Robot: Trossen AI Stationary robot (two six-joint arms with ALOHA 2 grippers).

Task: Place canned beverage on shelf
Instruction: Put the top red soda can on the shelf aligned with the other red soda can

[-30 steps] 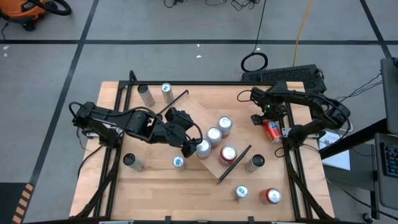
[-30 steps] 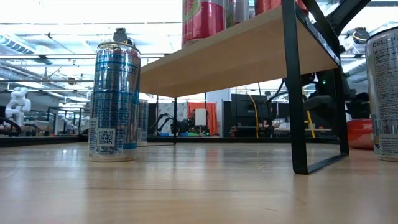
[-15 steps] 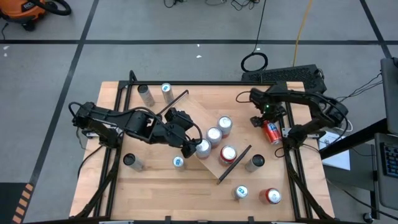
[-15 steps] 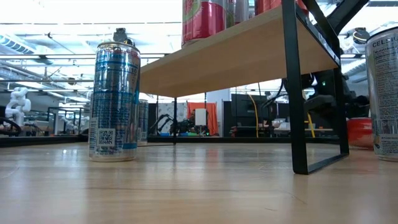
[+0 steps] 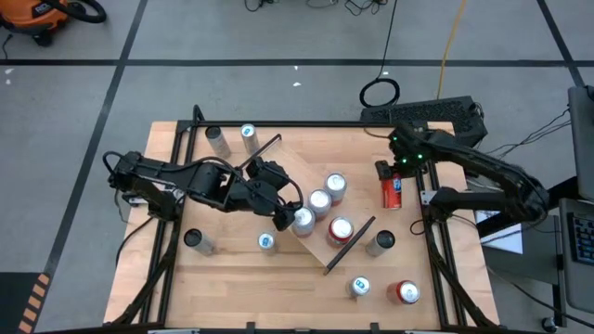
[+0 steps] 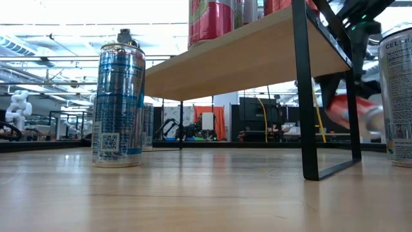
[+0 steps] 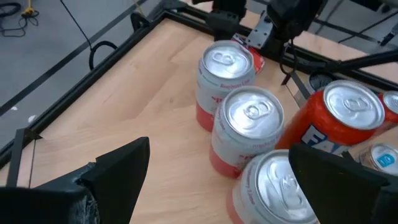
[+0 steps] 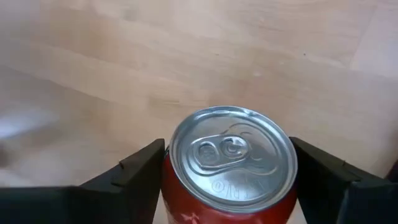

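A red can (image 5: 392, 188) hangs off the table near its right edge, with my right gripper (image 5: 391, 174) shut on it; the low view shows the can (image 6: 351, 109) tilted and in the air. The shelf (image 5: 295, 169), a light-wood board with black end rails, stands slantwise in mid-table and carries several cans (image 5: 335, 186). My left gripper (image 7: 219, 152) is open at the shelf's near-left side. Its fingers have mostly bare wood between them, the nearest silver can (image 7: 277, 186) being by the right finger; I see no touch. My right gripper pinches the red can's side wall just under the top rim (image 8: 180, 180) between its two fingers (image 8: 134, 171), one on each side. The fingers come from above, slanting steeply down. The can is lifted clear of the table and tilted, its silver top (image 8: 231, 158) facing the wrist.
Loose cans stand around the shelf: two at the far left (image 5: 219, 142), two at the near left (image 5: 195, 241), one beside the shelf's near rail (image 5: 380, 243), two at the near right (image 5: 403, 293). A black frame (image 5: 436, 250) borders the tabletop. Bare wood lies left of the red can.
My right gripper has risen and tipped more steeply down, taking the red can with it. The can lay on its side on the table near the right edge. It now hangs clear, turned more upright and shifted slightly toward the table's left.
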